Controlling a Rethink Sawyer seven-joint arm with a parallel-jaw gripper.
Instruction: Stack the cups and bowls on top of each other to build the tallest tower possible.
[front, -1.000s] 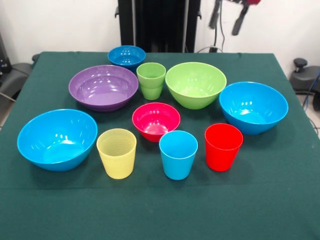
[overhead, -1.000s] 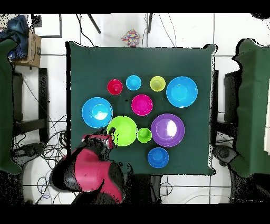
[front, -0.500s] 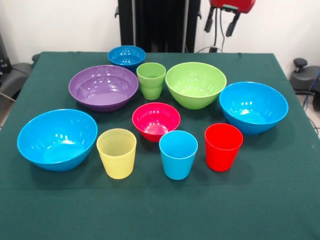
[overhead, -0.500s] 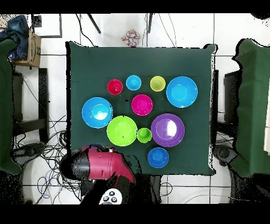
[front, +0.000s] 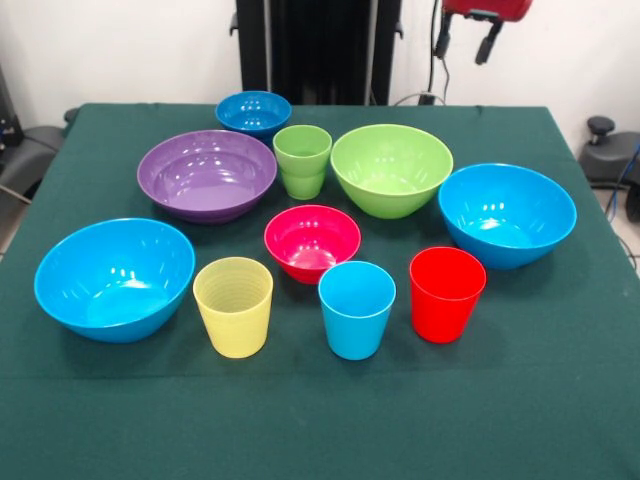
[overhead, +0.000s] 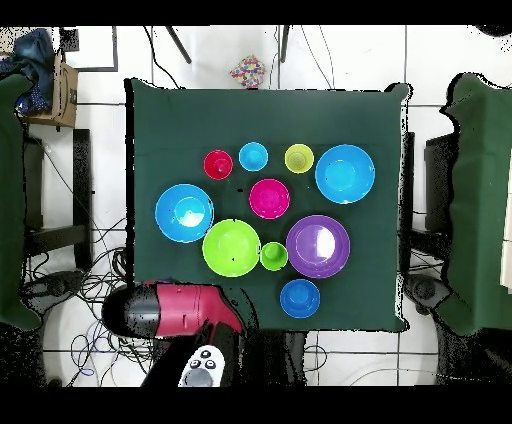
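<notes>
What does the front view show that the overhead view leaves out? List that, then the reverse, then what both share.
Only the front view shows the tool hanging open at the top edge, beyond the table, and the depth of each piece, such as the yellow cup's ribbed wall. Only the overhead view shows the arm's red body over the table's corner, the tiled floor and cables around it. Both show all ten pieces standing apart on the green cloth, nothing stacked, with the lime-green bowl beside the green cup.

Lab: loose cables (overhead: 95, 300) on tiled floor (overhead: 340, 55).
</notes>
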